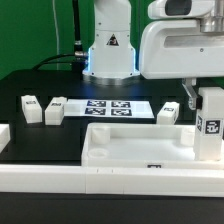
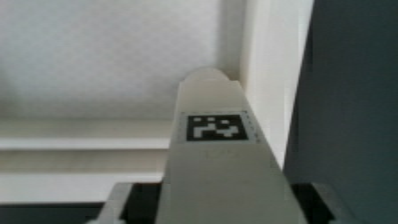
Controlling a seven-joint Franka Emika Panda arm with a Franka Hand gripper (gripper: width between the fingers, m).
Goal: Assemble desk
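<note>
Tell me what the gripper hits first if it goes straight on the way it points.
Likely the tabletop: the leg that the gripper holds points at its floor just inside the rim, in the wrist view. Depth is unclear.

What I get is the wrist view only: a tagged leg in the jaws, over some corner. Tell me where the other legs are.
Observer: Three lie loose on the table, beyond the tabletop.
Operator: Place them for me.
Observer: The outer leg and the inner leg stand side by side on the exterior view's left of the marker board. The third leg is on its right.
Operator: Say which end I am holding over.
Observer: The gripper holds the held leg upright at the tabletop's end on the exterior view's right.
</note>
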